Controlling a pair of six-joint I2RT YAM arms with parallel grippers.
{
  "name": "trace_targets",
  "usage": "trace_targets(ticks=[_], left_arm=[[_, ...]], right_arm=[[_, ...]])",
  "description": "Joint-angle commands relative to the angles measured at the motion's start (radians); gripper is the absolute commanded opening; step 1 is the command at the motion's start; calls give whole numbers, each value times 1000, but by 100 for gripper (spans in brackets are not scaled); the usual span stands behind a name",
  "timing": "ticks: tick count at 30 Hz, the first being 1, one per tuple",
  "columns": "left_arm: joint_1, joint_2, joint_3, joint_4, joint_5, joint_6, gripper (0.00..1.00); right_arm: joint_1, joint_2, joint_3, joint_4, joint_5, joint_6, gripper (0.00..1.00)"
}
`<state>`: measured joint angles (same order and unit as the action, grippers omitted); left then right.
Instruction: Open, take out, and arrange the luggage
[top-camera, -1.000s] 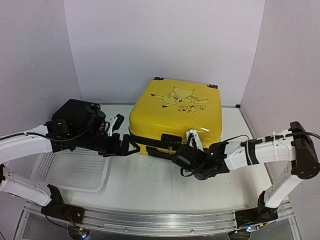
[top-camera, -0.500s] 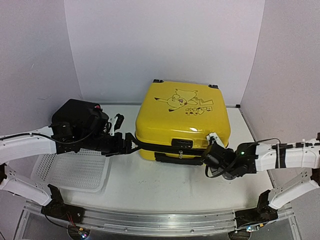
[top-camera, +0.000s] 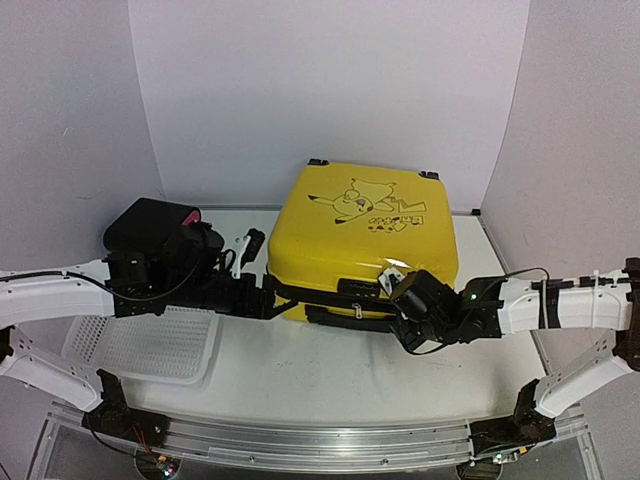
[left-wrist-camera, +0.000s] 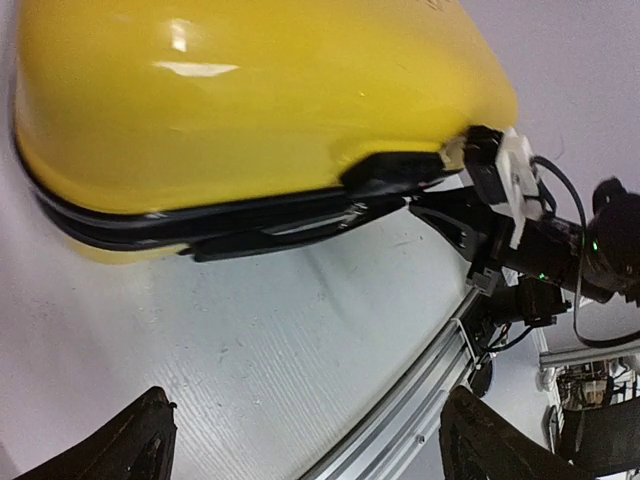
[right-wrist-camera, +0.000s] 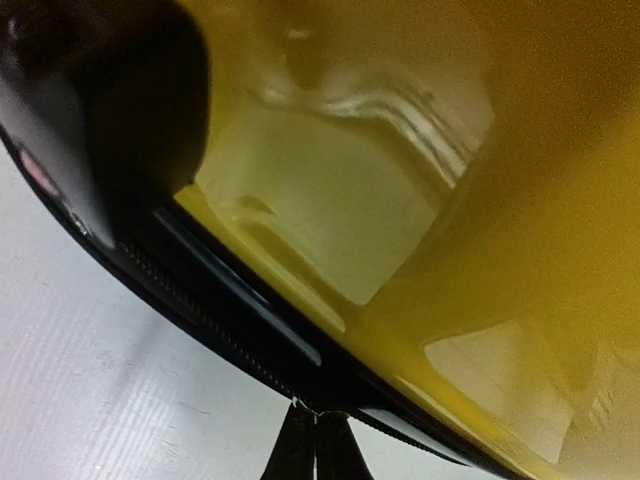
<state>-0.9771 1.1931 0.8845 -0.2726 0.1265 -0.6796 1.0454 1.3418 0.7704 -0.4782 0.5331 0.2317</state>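
Left arm (top-camera: 50, 292): smooth white shell links, black motor joints, thin black cable (top-camera: 60, 270) along top. Wrist section all black, small wires bunched. Left claw (top-camera: 268, 298): black, two broad dark fingers (left-wrist-camera: 140, 445), tips rounded. Right arm (top-camera: 570, 300): white link with black bands, black elbow, small green light (top-camera: 470, 294). Right claw (top-camera: 390, 297): black body, white plastic piece (top-camera: 394, 278) on top, narrow dark fingers (right-wrist-camera: 300, 450). Black base (top-camera: 118, 412) under each arm.

White table (top-camera: 300, 372); on it luggage (top-camera: 360, 228), basket (top-camera: 150, 345), black case (top-camera: 143, 225).
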Motion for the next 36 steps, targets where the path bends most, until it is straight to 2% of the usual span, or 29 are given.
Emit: trace_targets(ticks=[1,7,9,14,16,20,25,29,36], left_arm=[[-129,9,-13,155,-113,-11,92],[-145,104,-93,338,-117,-347,85],[-149,126,-96,352,-165,-429,84],[-153,152,-158,375,-319,-786,80],[-153,168,-165,403,-374,-846,76],[-161,222,-138,457,-434,-868,67],[-204,328,-145,600,-496,-927,62],[-238,434,-119,739,-517,-956,62],[-253,549,-65,867,-555,-890,67]], right_arm=[[1,62,73,158,-167,-17,0],[1,45,46,164,-167,12,0],[1,32,29,165,-168,33,0],[1,15,15,171,-191,66,0],[1,2,3,177,-188,76,0],[2,-18,-9,188,-203,87,0],[1,-4,1,197,-235,93,0],[1,6,4,211,-249,93,0],[1,7,2,219,-275,96,0]])
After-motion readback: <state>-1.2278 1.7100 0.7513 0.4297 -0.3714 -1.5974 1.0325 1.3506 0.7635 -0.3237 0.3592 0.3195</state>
